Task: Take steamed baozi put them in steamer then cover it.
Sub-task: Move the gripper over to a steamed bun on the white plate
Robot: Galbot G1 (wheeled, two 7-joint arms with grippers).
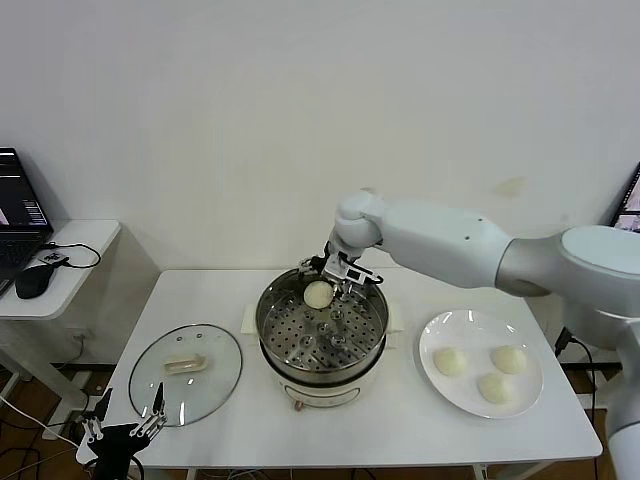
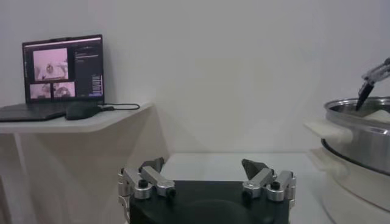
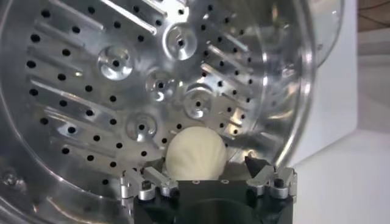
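- I am looking at the white table [image 1: 400, 440] first: it is carrying the steamer [image 1: 322, 340] at its centre, the cover [image 1: 186, 371] lying flat to the robot's left, and a white plate [image 1: 438, 388] to its right.
- The steamer is sitting open on its white pot base, and I am seeing one baozi [image 1: 318, 294] resting on the perforated floor near the far wall, with the rest of the floor bare.
- Three more baozi [image 1: 449, 361] are waiting on the plate, so I am judging the loading as one of four done and the covering not yet begun.
- I am running the right gripper [image 1: 335, 277] over the steamer's far rim; in the right wrist view its fingers [image 3: 148, 184] are standing spread on either side of the bun, gripping nothing.
- The left gripper [image 1: 124, 416] is parked low at the table's near-left edge, just below the cover, with its fingers [image 2: 150, 180] apart and empty.
- My worries from here:
  - lifting out carelessly could catch a finger on the soft bun or the steel rim and drag the bun along;
  - bunching the coming buns against this one could dent them;
  - the glass cover's small oblong handle could slip in a shallow pinch.
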